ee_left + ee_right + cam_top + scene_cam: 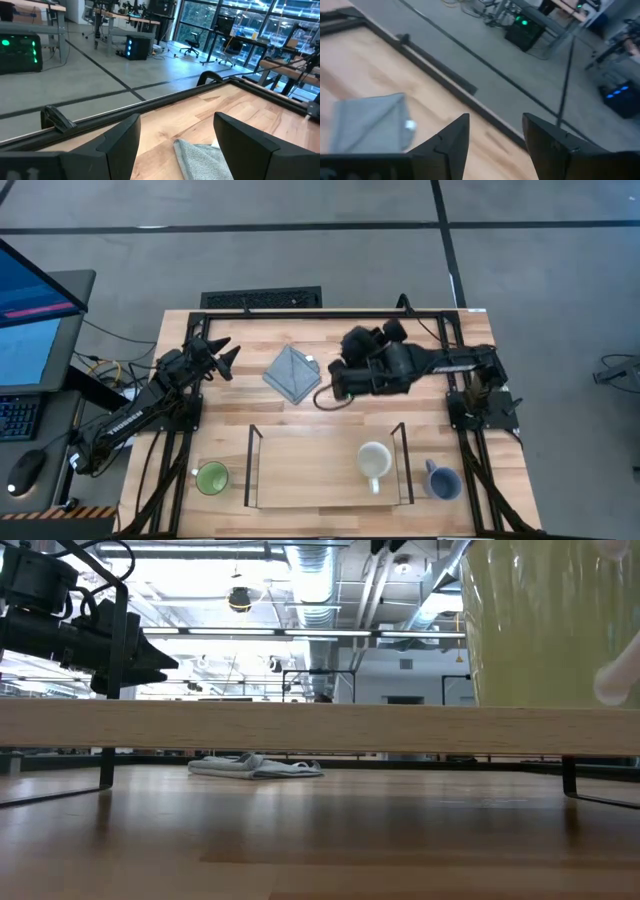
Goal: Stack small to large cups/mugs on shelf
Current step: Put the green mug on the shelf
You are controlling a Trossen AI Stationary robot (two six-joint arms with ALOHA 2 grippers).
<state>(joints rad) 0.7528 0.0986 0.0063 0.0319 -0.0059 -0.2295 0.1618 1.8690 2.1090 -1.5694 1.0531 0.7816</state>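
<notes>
Sitting on the shelf (300, 470) — cream mug (374, 460), right gripper (337, 383) well apart, empty.

your left gripper (222, 356) sits at the table's far left, jaws spread wide and empty, its arm folded back toward the left edge. your right gripper (336, 380) reaches in from the right side toward the table's middle, wrist level, jaws parted with nothing between them, arm stretched leftward from its base.
</notes>
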